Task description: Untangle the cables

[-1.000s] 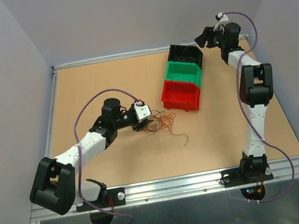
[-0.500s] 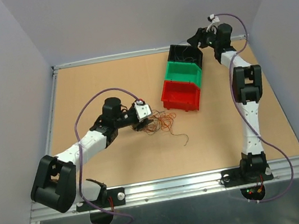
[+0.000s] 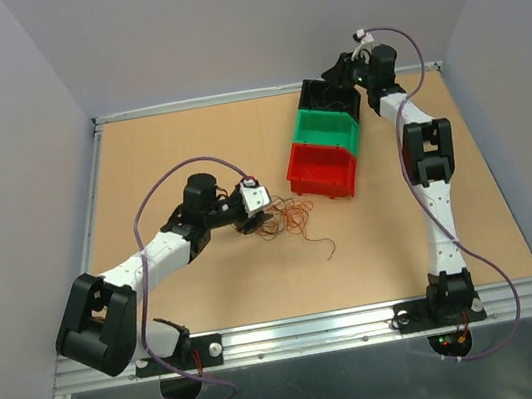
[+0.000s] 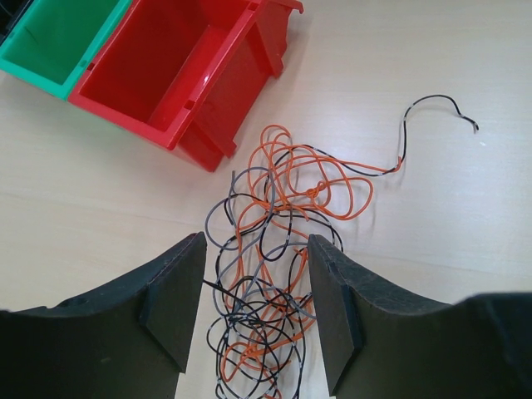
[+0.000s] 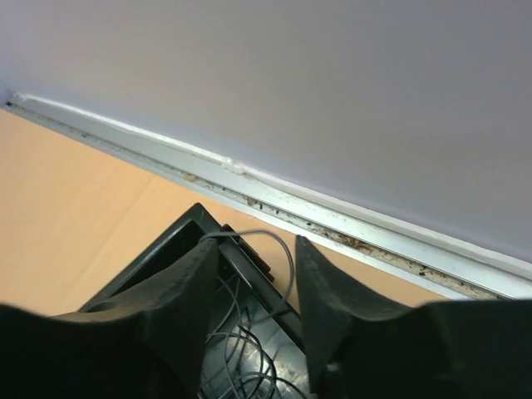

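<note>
A tangle of thin orange, black and grey cables (image 3: 287, 219) lies on the table in front of the red bin. In the left wrist view the tangle (image 4: 287, 187) runs between my fingers, and one black-orange end (image 4: 432, 104) trails off to the right. My left gripper (image 3: 252, 224) (image 4: 256, 253) is open, low over the near part of the tangle. My right gripper (image 3: 338, 79) (image 5: 258, 253) is open above the black bin's (image 5: 179, 229) far corner. Thin grey cables (image 5: 241, 349) lie in that bin, with one loop (image 5: 287, 249) arching over the rim between the jaws.
Three bins stand in a row at the back right: black (image 3: 308, 94), green (image 3: 328, 131) and red (image 3: 322, 182). The red bin (image 4: 166, 58) and green bin (image 4: 50, 41) show bare insides. A metal rail (image 5: 349, 229) and the back wall run just behind the black bin.
My right arm has swung left, bringing its gripper from beyond the bin's right side to over the black bin. The left arm and the tangle have barely moved.
</note>
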You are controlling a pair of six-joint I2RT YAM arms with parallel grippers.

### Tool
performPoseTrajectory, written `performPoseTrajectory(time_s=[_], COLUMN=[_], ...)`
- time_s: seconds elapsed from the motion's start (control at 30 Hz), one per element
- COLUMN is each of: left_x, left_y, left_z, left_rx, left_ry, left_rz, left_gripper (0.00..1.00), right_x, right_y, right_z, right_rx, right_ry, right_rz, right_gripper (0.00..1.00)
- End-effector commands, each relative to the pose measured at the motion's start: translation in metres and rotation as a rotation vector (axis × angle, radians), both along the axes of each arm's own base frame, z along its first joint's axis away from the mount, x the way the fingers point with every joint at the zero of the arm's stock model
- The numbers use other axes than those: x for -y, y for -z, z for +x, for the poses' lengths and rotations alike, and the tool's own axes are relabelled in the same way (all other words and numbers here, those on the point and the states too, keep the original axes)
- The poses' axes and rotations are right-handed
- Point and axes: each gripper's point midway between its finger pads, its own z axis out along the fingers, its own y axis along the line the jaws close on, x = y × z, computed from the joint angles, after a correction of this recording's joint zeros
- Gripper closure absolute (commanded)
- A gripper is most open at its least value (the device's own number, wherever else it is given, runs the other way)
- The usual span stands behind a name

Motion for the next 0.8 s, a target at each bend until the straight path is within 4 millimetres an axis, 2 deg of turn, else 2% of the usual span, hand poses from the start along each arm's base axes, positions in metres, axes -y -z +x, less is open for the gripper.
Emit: performPoseTrajectory(time_s=[0.0, 0.03, 0.07, 0.13, 0.17, 0.2, 0.23, 0.3, 0.37, 0.4, 0.43, 0.57, 0.7, 0.77], left_x=[0.007, 0.007, 0.007, 0.007, 0.007, 0.006, 0.006, 0.006, 0.006, 0.007, 0.006, 0.006, 0.007, 0.007], left_y=[-0.024, -0.025, -0.025, -0.025, -0.026, -0.025, -0.025, -0.025, -0.025, -0.025, -0.025, -0.025, -0.026, -0.025], left_z=[0.008, 0.008, 0.008, 0.008, 0.008, 0.008, 0.008, 0.007, 0.007, 0.007, 0.007, 0.007, 0.006, 0.004], left_rx=[0.066, 0.067, 0.067, 0.066, 0.070, 0.069, 0.069, 0.069, 0.070, 0.070, 0.070, 0.071, 0.074, 0.074], left_ry=[0.020, 0.018, 0.020, 0.017, 0.019, 0.018, 0.018, 0.020, 0.021, 0.023, 0.021, 0.023, 0.030, 0.036], left_rz=[-0.034, -0.036, -0.035, -0.034, -0.035, -0.034, -0.034, -0.033, -0.035, -0.034, -0.035, -0.034, -0.035, -0.036], left_gripper=[0.37, 0.37, 0.37, 0.37, 0.37, 0.37, 0.37, 0.37, 0.37, 0.37, 0.37, 0.37, 0.37, 0.37], right_x=[-0.001, -0.001, -0.001, -0.003, -0.003, -0.004, -0.004, -0.005, -0.004, -0.003, -0.003, -0.004, -0.002, 0.001], right_y=[-0.022, -0.017, -0.022, -0.020, -0.020, -0.020, -0.016, -0.024, -0.027, -0.020, -0.032, -0.034, -0.020, -0.002], right_z=[0.008, 0.006, 0.006, 0.004, 0.004, 0.003, 0.002, -0.001, -0.004, -0.008, -0.009, -0.018, -0.025, -0.028], right_rx=[0.072, 0.063, 0.073, 0.064, 0.066, 0.066, 0.058, 0.078, 0.096, 0.084, 0.110, 0.132, 0.124, 0.082], right_ry=[-0.003, -0.008, -0.006, -0.011, -0.016, -0.019, -0.023, -0.027, -0.026, -0.022, -0.019, -0.044, -0.052, -0.056], right_rz=[0.008, 0.010, 0.017, 0.027, 0.028, 0.031, 0.031, 0.029, 0.014, 0.009, 0.004, -0.037, -0.091, -0.147], right_gripper=[0.66, 0.70, 0.73, 0.75, 0.79, 0.89, 0.93, 0.99, 1.00, 0.99, 0.99, 0.99, 1.00, 0.99])
